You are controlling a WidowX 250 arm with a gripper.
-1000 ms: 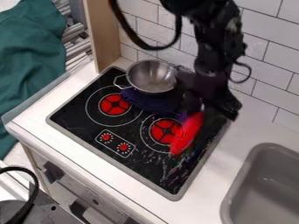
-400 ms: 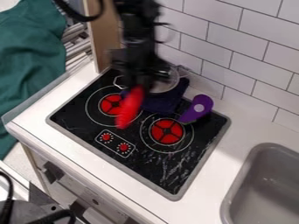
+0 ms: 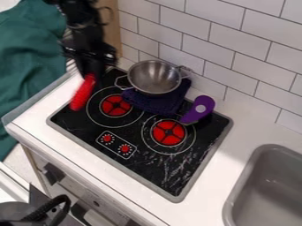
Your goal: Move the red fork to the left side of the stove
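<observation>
Leftward has gone the fork (image 3: 82,93), from the inner side of the left burner (image 3: 116,106) to the left edge of the stove (image 3: 159,176), and the claw (image 3: 91,74) with it; the pot (image 3: 154,78) is now free of the arm's cover. The claw pinches the fork by its upper end, and the fork hangs at a slant, its lower end pointing down toward the stove's left corner. Whether that end touches anything I cannot tell; it looks held above.

This seems to be the end of the carry, with only the setting down left. Stop the sideways travel first and let the swing die. The upper end seems to lie out past the rim, so a small shift inward before lowering would keep the fork off the raised edge and the counter (image 3: 32,122). Then lower gently until the free end meets the glass, tip the fork flat, and part the claw only once it lies supported; let go high, it could bounce or slide off.

Beyond the burner, the pot stands by the back edge, on the purple cloth (image 3: 154,103), with the spatula (image 3: 200,108) farther right.
</observation>
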